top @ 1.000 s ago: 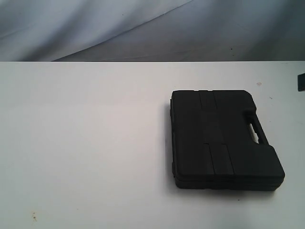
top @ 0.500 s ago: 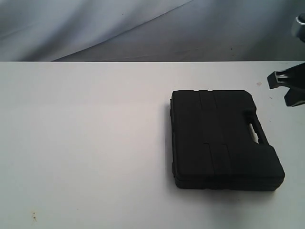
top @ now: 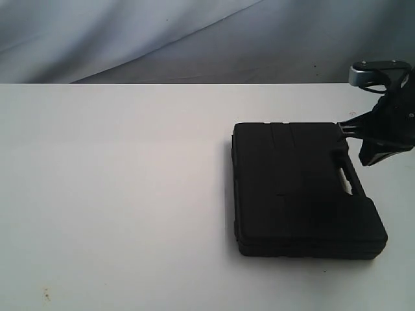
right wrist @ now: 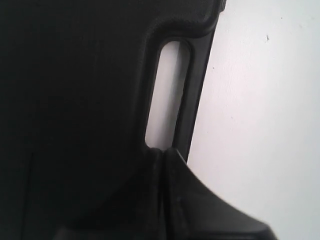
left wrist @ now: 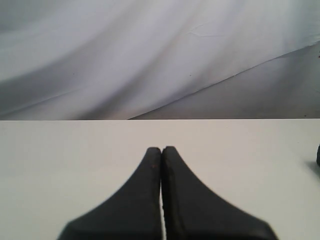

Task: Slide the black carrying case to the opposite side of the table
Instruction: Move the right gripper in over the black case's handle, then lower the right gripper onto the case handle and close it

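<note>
The black case point(top: 301, 188) lies flat on the right half of the white table point(top: 117, 194), its slot handle point(top: 350, 178) on the right edge. My right gripper point(top: 365, 159) reaches in from the right, just beside the far end of that handle. In the right wrist view the case point(right wrist: 75, 100) fills most of the picture. There the right gripper point(right wrist: 162, 150) is shut on nothing, its tips at one end of the slot point(right wrist: 167, 95). Contact with the case cannot be told. My left gripper point(left wrist: 161, 149) is shut and empty over bare table point(left wrist: 75, 160), out of the exterior view.
A grey-white cloth backdrop point(top: 194, 39) hangs behind the table's far edge. The white tabletop stretches wide to the left of the case. A few small specks point(top: 46, 295) mark the near left corner.
The right gripper has come in from the right edge of the exterior view, moving left and down to the case's handle side. The case has not moved.
</note>
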You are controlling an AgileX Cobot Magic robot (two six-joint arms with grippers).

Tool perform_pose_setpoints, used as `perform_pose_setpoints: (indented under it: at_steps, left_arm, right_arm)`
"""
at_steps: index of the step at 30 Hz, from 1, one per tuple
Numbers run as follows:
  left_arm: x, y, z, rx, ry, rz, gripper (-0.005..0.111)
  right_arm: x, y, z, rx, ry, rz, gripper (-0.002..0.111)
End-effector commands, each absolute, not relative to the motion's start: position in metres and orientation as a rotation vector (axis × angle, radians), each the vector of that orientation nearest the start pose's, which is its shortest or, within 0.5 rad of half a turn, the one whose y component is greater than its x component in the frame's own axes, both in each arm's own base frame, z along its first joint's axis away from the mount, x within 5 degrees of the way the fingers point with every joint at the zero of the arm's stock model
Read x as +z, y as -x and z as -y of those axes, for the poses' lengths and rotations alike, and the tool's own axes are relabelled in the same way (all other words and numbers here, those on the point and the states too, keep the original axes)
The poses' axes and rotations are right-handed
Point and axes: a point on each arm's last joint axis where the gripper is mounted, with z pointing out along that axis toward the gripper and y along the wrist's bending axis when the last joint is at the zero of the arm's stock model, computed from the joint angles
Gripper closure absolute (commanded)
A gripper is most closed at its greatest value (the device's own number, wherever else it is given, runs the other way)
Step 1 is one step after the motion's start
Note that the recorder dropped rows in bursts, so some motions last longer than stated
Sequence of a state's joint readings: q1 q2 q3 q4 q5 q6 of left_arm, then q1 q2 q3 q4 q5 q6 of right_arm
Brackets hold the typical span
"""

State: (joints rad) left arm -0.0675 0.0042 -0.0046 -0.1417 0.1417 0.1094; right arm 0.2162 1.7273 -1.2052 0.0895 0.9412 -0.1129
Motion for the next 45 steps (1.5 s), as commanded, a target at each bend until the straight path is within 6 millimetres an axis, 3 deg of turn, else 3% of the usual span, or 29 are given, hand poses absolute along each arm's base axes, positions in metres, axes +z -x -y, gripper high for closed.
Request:
perform_pose_setpoints:
  at_steps: [1, 6, 10, 45]
  left_arm:
    - [0.201, -0.056, 0.006, -0.094, -0.045, -1.615, 0.107]
    - [0.201, -0.056, 0.006, -0.094, -0.045, -1.615, 0.107]
    - [0.201, -0.056, 0.006, -0.094, -0.045, -1.615, 0.107]
    - [0.201, -0.056, 0.006, -0.094, -0.045, -1.615, 0.107]
  right_arm:
    - [0.217, -0.335, -0.078, 0.127, 0.419, -2.886, 0.108]
    - [0.214, -0.337, -0.078, 0.126, 0.417, -2.879, 0.081]
    - [0.214, -0.338, -0.077, 0.113, 0.410, -2.872, 0.073]
    - [0.160, -0.355, -0.077, 0.057, 0.416, -2.946, 0.073]
